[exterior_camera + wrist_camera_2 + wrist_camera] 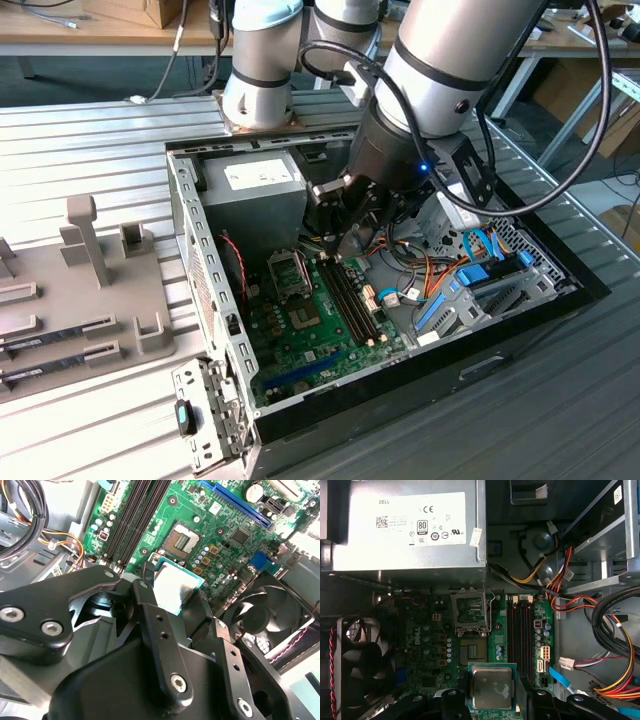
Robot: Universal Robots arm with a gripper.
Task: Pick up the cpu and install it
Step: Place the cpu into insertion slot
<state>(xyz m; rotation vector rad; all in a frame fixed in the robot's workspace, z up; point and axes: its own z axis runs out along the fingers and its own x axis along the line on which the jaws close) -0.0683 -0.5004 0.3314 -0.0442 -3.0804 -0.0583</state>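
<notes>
**Exterior view:** the claw (343, 243) hangs inside the open computer case (195, 240) on the worktop (100, 130). The socket (303, 318) lies at its seven o'clock.

**Second wrist view:** the claw is clamped on the cpu (172, 587), which appears clear of the motherboard (225, 525).

**First wrist view:** the cpu (491, 687) sits just beside the empty socket (470, 651), not over it.

**Assessment:** the step in hand is the carry-in. Seating calls for squaring the chip over the socket and keeping it level.

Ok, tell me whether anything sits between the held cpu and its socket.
Nothing visible does. The gripper holds the cpu by its edges above the motherboard; the socket lies bare, its metal frame swung open toward the power supply, and no cable crosses it.
</notes>
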